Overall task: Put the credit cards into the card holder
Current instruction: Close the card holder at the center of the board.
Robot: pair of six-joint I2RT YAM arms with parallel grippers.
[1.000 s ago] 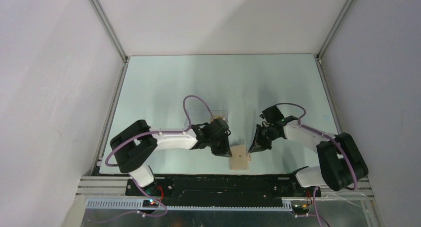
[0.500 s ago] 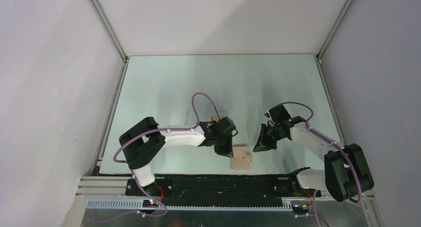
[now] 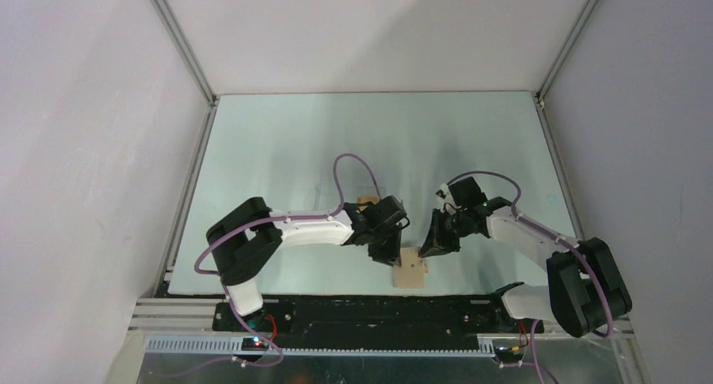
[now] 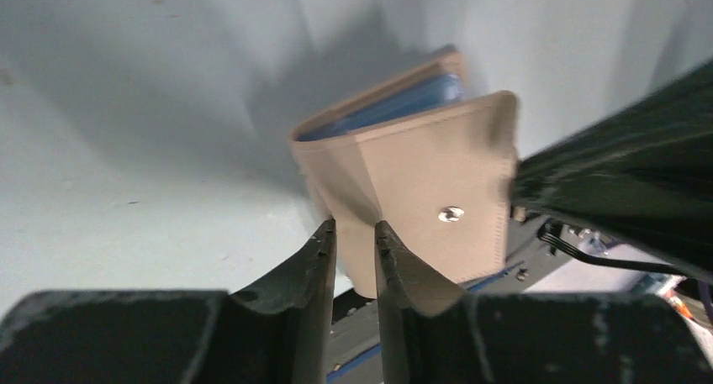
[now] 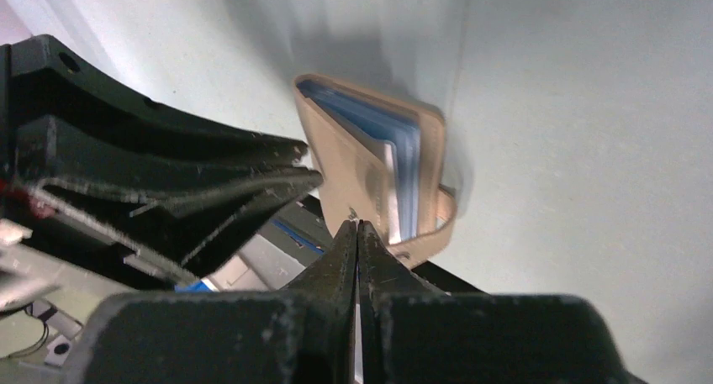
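The tan card holder point(image 3: 410, 273) lies near the table's front edge, between my two grippers. In the left wrist view the card holder point(image 4: 429, 174) gapes, showing blue lining and a metal snap. My left gripper point(image 4: 355, 226) is at the creased edge of its cover, jaws a little apart with leather between them. In the top view the left gripper point(image 3: 392, 255) sits at its left side. My right gripper point(image 5: 357, 224) is shut, tips against the card holder point(image 5: 345, 165) near the snap tab; in the top view the right gripper point(image 3: 427, 248) sits at its right side. One orange-yellow credit card point(image 3: 367, 202) shows behind the left wrist.
A faint clear plastic box point(image 3: 349, 192) lies just behind the left arm. The table's front edge and the black rail point(image 3: 378, 310) run right below the card holder. Grey walls point(image 3: 101, 149) close in the sides and back.
My left gripper has slid right, up to the card holder, and its jaws have parted slightly. The right gripper backed off, then came left again. The card holder has barely moved.
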